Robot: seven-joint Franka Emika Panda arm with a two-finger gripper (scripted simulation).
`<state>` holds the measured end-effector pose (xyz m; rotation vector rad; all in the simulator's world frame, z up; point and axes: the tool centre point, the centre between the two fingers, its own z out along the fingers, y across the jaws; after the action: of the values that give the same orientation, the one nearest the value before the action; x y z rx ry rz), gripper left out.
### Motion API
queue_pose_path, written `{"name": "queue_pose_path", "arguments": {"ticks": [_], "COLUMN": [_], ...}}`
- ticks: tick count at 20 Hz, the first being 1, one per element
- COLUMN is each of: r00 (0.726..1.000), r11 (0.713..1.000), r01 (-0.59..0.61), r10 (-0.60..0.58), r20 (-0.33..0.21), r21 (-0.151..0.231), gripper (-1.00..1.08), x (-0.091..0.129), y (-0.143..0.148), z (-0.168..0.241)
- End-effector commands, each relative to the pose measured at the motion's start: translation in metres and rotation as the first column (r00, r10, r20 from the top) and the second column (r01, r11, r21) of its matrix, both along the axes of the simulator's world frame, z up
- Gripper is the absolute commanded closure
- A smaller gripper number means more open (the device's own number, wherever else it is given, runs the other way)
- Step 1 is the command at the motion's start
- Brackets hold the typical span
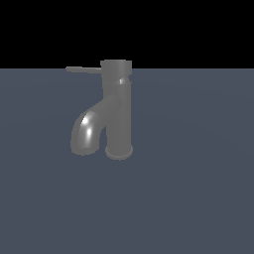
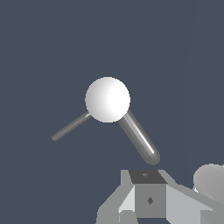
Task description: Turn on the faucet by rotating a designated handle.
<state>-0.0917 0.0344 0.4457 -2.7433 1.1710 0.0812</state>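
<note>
The tool appears only in the wrist view, where part of its grey and dark body fills the lower edge of the picture; its fingertips lie outside that picture, so whether it is spread or pressed together cannot be told, and nothing is seen held in it. It does not appear in the exterior view at all. Seen from the wrist, the tool is apart from the faucet and touches no part of it. The faucet's round top cap shows as a bright disc, with two members running out from under it: the thin straight handle to one side and the thick spout to the other, the spout's end being the nearer to the tool. In the exterior view the faucet stands upright on the flat grey table, its flared base down; the handle juts level from the cap towards the exterior view's left, and the spout curves down on that same side. Judgement: the approach step is in hand, and no contact is yet made. The next move calls for bringing the tool down beside the thin rod, near its free end, not the spout, then sweeping it around the cap's upright axis
</note>
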Motion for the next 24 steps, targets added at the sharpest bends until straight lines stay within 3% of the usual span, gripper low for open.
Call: {"name": "queue_pose_path", "arguments": {"ticks": [1,6,12,18,24], "r00": [0.998,0.982,0.944,0.885,0.808], "r11": [0.998,0.984,0.947,0.89,0.813], "r01": [0.061,0.18,0.32,0.453,0.574], "r10": [-0.061,-0.18,-0.321,-0.456,-0.581], "r20": [-0.018,-0.05,-0.081,-0.098,-0.096], "r21": [0.003,-0.003,-0.025,-0.058,-0.096], "gripper": [1.08,1.08,1.08,1.08,1.08], "x": [0.011,0.032,0.056,0.078,0.097], "y": [0.006,0.018,0.034,0.05,0.066], "z": [-0.009,-0.027,-0.051,-0.075,-0.1]}}
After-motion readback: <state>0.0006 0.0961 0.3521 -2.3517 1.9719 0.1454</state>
